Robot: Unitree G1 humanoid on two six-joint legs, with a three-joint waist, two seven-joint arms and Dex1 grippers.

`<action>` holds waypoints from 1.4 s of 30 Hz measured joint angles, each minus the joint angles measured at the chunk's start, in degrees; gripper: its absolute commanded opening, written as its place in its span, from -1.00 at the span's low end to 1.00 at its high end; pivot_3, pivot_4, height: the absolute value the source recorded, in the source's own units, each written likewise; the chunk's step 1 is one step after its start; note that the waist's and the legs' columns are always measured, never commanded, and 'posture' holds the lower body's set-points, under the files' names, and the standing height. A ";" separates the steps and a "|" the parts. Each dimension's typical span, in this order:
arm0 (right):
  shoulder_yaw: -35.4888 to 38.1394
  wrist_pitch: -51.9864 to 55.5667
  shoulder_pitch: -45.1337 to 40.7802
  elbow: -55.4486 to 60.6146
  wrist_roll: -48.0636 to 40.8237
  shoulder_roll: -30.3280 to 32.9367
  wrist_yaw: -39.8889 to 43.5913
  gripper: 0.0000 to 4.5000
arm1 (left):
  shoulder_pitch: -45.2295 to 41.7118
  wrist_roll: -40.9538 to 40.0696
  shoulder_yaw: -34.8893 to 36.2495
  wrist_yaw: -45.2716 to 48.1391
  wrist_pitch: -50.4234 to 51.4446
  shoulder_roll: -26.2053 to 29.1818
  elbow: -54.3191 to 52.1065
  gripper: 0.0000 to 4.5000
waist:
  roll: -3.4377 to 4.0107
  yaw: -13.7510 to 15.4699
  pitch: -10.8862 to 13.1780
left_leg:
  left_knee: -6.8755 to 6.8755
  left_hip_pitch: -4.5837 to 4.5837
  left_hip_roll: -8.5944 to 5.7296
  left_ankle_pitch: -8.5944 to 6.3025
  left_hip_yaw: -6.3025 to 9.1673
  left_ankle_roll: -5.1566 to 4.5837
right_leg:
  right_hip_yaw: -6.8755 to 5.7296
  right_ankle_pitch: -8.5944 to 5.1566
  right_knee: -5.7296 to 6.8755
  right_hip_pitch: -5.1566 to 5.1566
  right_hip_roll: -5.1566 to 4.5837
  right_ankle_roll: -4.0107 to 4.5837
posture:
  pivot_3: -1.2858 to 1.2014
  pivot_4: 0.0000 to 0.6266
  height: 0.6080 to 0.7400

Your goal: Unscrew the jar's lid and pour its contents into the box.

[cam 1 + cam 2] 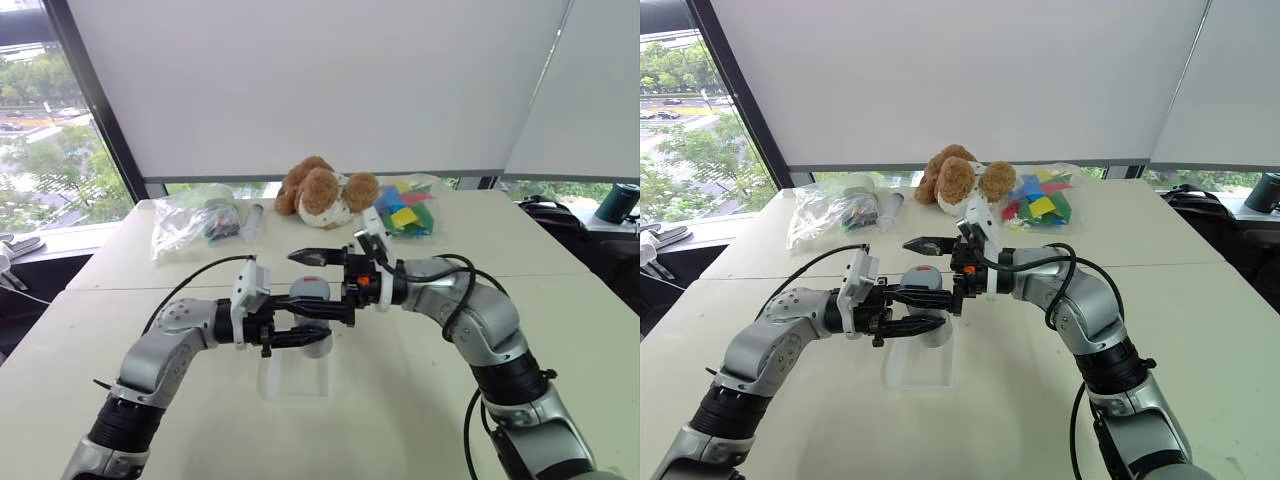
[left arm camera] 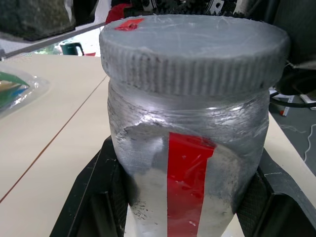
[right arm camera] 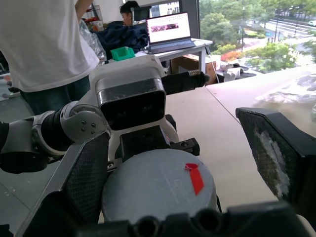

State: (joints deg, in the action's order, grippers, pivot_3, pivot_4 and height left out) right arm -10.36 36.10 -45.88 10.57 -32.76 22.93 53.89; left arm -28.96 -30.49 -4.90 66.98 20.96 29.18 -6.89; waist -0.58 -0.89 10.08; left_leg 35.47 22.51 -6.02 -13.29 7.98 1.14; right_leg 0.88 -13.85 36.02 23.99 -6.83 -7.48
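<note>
Above a pale desk (image 1: 420,400), the jar (image 2: 187,163) is clamped in the left gripper (image 1: 300,330) over the box (image 1: 297,380); the right gripper (image 1: 325,285), fingers wide, straddles the lid (image 3: 158,185), which must be gripped next and unscrewed.

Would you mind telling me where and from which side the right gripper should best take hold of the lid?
Probably by its ribbed rim, across its full width, coming level from the right. The lid sits level on the upright jar, whose body the left gripper already clamps; the right gripper hangs open astride it.
</note>
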 measured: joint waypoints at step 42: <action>7.39 5.93 2.05 -0.43 -8.25 8.45 8.66 0.97 | 0.98 0.70 -0.35 0.13 0.72 1.32 -0.54 -0.07 | 0.00 0.04 0.00 | 0.00 0.02 0.02 0.00 -0.03 0.00 | 0.02 0.00 0.00 0.01 0.00 0.00 | 0.03 -0.52 1.00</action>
State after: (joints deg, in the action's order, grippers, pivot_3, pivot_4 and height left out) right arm -2.97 42.02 -43.83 10.14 -41.01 31.38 62.55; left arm -27.98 -29.79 -5.25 67.11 21.68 30.50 -7.43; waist -0.58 -0.86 10.08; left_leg 35.47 22.52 -6.00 -13.29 7.96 1.14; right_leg 0.89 -13.85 36.02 24.00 -6.83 -7.48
